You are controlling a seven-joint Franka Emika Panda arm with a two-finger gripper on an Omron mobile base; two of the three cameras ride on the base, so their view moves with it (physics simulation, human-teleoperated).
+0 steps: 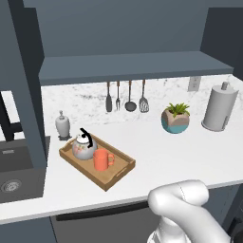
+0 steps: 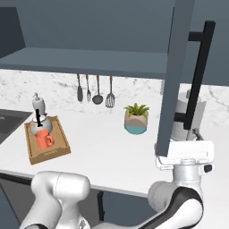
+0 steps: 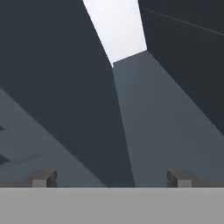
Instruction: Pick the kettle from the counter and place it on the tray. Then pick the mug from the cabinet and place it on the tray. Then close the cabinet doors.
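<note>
White marble-look desk (image 1: 180, 152) running beneath a dark slate-blue cabinet (image 1: 133, 66), both doors swung out. On the desk in the left base view, toward 9 o'clock: wooden tray (image 1: 121, 172) carrying the kettle (image 1: 84, 146) and, touching or just beside it at its 4 o'clock, the orange mug (image 1: 101, 160), handle turned to 3 o'clock. Just off the tray's far corner at 11 o'clock, a slim grey-white dispenser (image 1: 62, 125). Along the back wall, at 12 o'clock from the tray's far end, four hanging utensils (image 1: 126, 97); farther toward 3 o'clock, a potted plant (image 1: 175, 118) and a paper towel roll (image 1: 219, 107). Sink (image 1: 19, 171) at the 9 o'clock edge.

In the right base view, right cabinet door (image 2: 172, 85) standing open in the foreground, black bar handle (image 2: 197, 74) on its outer face, covering part of the towel roll. Directly under the door's lower edge, at 5 o'clock of the frame, the robot's hand (image 2: 184, 154), pointing upward. Tray, kettle and mug well apart from it, at 9 o'clock.

Seen from the hand view, fingertips (image 3: 43, 178) set wide at either side, nothing between them, dark cabinet panels ahead and a bright wedge at 12 o'clock.
</note>
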